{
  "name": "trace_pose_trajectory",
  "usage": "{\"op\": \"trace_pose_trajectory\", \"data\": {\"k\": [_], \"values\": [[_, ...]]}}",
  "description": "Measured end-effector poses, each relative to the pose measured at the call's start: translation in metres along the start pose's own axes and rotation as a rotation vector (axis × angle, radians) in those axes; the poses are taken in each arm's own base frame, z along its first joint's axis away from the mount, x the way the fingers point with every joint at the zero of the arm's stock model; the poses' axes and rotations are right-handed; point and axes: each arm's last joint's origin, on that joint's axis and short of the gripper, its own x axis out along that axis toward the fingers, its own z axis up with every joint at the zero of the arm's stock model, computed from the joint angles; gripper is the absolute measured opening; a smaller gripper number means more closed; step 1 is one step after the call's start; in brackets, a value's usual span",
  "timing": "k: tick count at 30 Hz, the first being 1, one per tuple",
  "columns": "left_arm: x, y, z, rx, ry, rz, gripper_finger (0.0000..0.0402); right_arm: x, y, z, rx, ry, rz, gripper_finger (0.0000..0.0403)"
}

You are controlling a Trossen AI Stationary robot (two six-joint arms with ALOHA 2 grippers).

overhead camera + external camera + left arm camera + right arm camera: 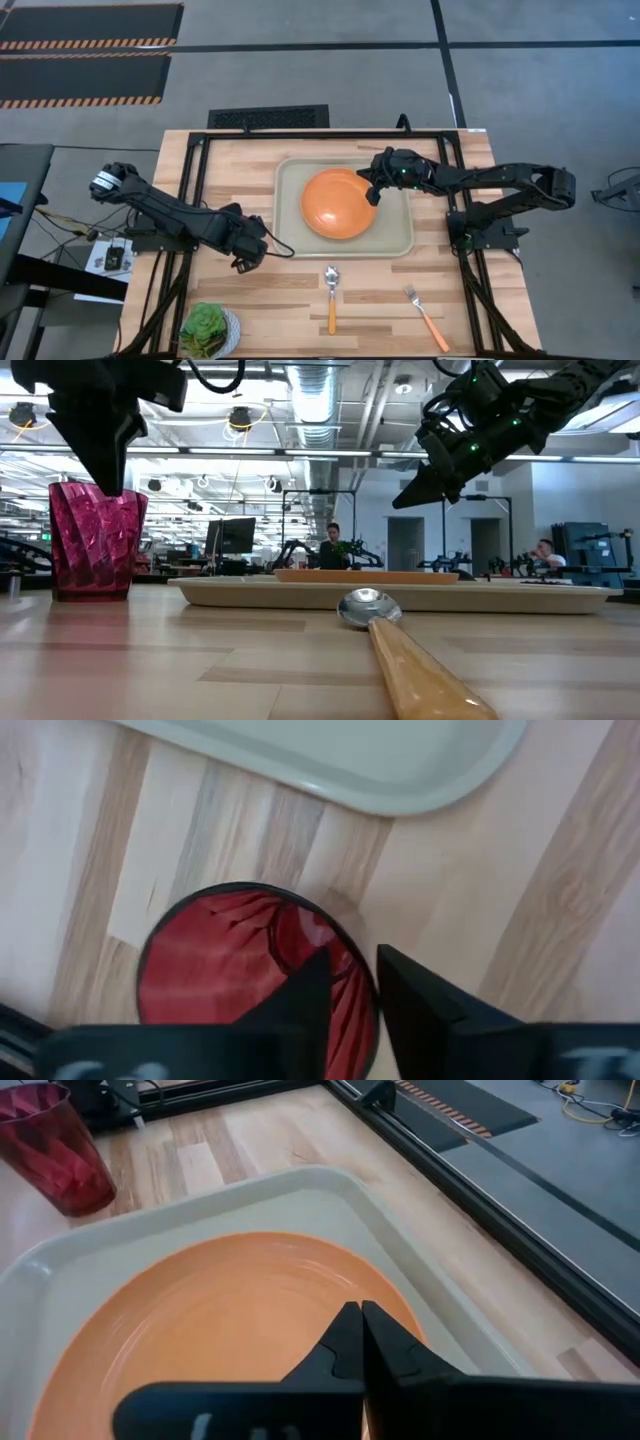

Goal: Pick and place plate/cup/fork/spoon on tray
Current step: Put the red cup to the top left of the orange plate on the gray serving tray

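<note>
**Mia:** The cup (pixel 255 965) is right under the left gripper (pixel 352 982). It stands on the wood, just off a corner of the tray (pixel 400 770). The two dark fingers are a little apart. One is over the inside of the cup and one is outside its rim. They do not squeeze it.

**Ben:** And the right gripper (pixel 360 1335)?

**Mia:** Its fingers are pressed together with nothing between them. It hangs over the plate (pixel 220 1320), near the plate's edge, and does not touch it.

**Ben:** Where is the plate?

**Mia:** The plate lies flat in the tray, and the tray sits in the middle of the table (pixel 250 160).

**Ben:** What about the spoon (pixel 331 290) and the fork (pixel 427 318)?

**Mia:** Both lie on the wood, outside the tray, on its front side. The spoon's round end is near the tray's rim. The fork is farther over, toward the right arm's side, and it lies slanted.

**Ben:** Anything else?

**Mia:** A small bowl with green leaves (pixel 209 331) sits at the table's corner, well apart from the cup.
</note>
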Motion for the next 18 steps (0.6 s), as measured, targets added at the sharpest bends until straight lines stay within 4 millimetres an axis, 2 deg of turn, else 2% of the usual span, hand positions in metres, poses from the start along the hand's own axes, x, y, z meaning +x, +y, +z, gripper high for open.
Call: {"op": "trace_pose_trajectory", "data": {"k": [4,6,9,13,18], "values": [[0.001,0.001,-0.002,0.049,0.008,0.015,0.0010,0.000,0.000,0.000,0.000,0.000,0.000,0.0006],[-0.001,0.003,-0.002,0.071,-0.003,0.031,0.0007,0.000,0.000,0.000,0.000,0.000,0.000,0.0006],[-0.015,0.013,0.004,0.097,-0.002,0.056,0.0003,0.000,0.000,0.000,0.000,0.004,0.000,0.0006],[-0.044,0.033,0.024,0.123,-0.109,0.070,0.0002,0.000,0.000,-0.001,0.000,0.006,0.001,0.0006],[-0.069,0.070,0.064,0.157,-0.291,0.049,0.0001,0.000,0.000,-0.001,0.000,0.006,0.003,0.0006]]}}
